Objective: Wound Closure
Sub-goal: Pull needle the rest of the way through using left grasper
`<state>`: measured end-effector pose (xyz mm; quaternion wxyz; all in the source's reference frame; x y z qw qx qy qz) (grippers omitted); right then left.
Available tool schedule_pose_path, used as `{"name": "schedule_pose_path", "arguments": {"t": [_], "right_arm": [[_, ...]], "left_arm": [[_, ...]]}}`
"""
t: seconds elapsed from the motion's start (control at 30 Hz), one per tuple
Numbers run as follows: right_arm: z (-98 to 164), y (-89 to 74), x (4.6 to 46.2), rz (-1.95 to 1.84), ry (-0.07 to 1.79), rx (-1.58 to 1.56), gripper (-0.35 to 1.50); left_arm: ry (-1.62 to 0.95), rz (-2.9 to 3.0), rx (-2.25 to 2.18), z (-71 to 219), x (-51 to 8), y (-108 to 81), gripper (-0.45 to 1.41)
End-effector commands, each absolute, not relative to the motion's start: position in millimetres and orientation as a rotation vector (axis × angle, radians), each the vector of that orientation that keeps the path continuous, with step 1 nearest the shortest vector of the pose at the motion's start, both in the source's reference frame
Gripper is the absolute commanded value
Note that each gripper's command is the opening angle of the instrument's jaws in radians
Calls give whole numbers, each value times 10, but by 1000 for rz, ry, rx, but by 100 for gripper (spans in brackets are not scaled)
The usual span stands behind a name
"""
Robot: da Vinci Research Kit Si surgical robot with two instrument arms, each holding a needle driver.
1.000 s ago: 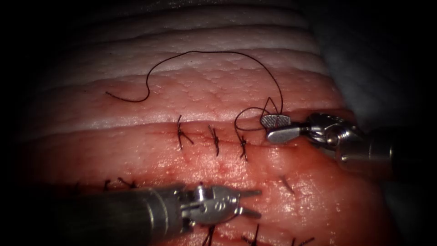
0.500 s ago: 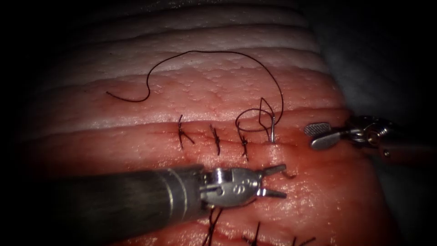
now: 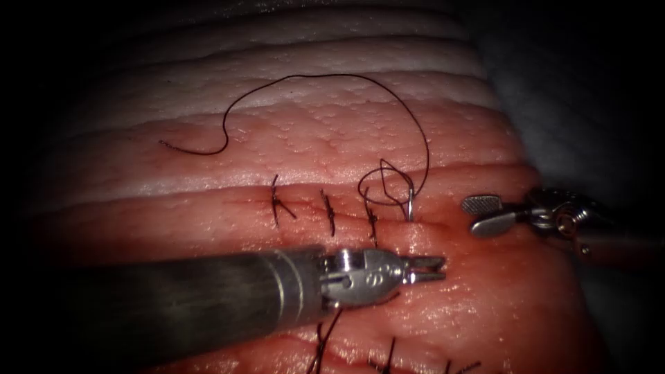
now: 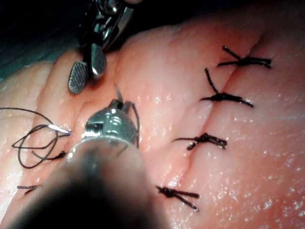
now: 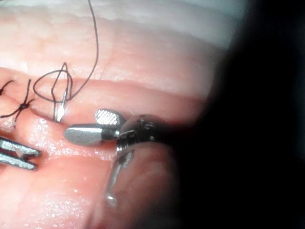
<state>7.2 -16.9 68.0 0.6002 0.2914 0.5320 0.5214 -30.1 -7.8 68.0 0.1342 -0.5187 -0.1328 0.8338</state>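
The curved needle (image 3: 410, 205) stands in the tissue (image 3: 312, 138) just right of the third stitch (image 3: 371, 220). Its tail end sticks up above the cut, and its middle is buried. My left tool (image 3: 428, 269) lies below the cut with its jaws still open near the needle's tip where it comes out. My right tool (image 3: 472, 216) hangs to the right of the needle, open and holding nothing. Dark thread (image 3: 332, 76) arcs from the needle's tail over the upper tissue to a free end (image 3: 163, 144). The needle (image 5: 60, 110) and right tool (image 5: 83, 125) also appear in the right wrist view.
Three tied stitches (image 3: 328, 211) cross the cut left of the needle. A second row of stitches (image 3: 389, 357) lies on the tissue nearer the front. Red fluid wets the tissue around the cut. The left tool's shaft (image 3: 194, 305) crosses the lower left.
My right tool let go of the needle and drew back to the right, staying open. My left tool moved up and right toward the emerging tip, its jaws still open.
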Motion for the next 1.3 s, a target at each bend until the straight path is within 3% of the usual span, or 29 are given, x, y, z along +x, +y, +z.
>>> {"name": "schedule_pose_path", "arguments": {"t": [0.03,0.07,0.1,0.13,0.37,0.43,0.5,0.6,0.67,0.77,0.87,1.0,1.17,1.3], "right_arm": [[682,-176,79,1157,1254,658,108],[682,-176,79,1157,1254,658,108],[676,-182,79,1106,1291,617,51],[672,-185,79,1078,1297,601,41],[638,-200,94,832,1294,459,51],[626,-201,102,766,1284,413,64],[624,-202,104,752,1283,401,66],[621,-205,116,689,1268,357,94],[622,-206,124,665,1259,335,101],[626,-210,136,636,1229,322,103],[638,-218,147,598,1193,315,84],[651,-223,147,580,1166,312,81],[670,-232,144,554,1103,302,78],[677,-238,144,533,1072,298,76]], "left_arm": [[-411,2384,-1516,680,-304,-76,-45],[-411,2384,-1516,680,-304,-76,-45],[-481,2314,-1541,674,-301,-72,-45],[-520,2277,-1544,670,-300,-70,-45],[-852,1938,-1496,645,-288,-47,-45],[-995,1801,-1481,637,-281,-40,-45],[-1054,1740,-1473,634,-278,-37,-45],[-1214,1585,-1462,630,-269,-30,-45],[-1275,1511,-1466,627,-265,-26,-45],[-1358,1328,-1516,622,-259,-18,-45],[-1373,1268,-1555,606,-253,-14,-45],[-1383,1272,-1581,589,-247,-17,-45],[-1317,1350,-1707,557,-232,-23,-45],[-1066,1512,-1875,521,-208,-23,-45]]}}
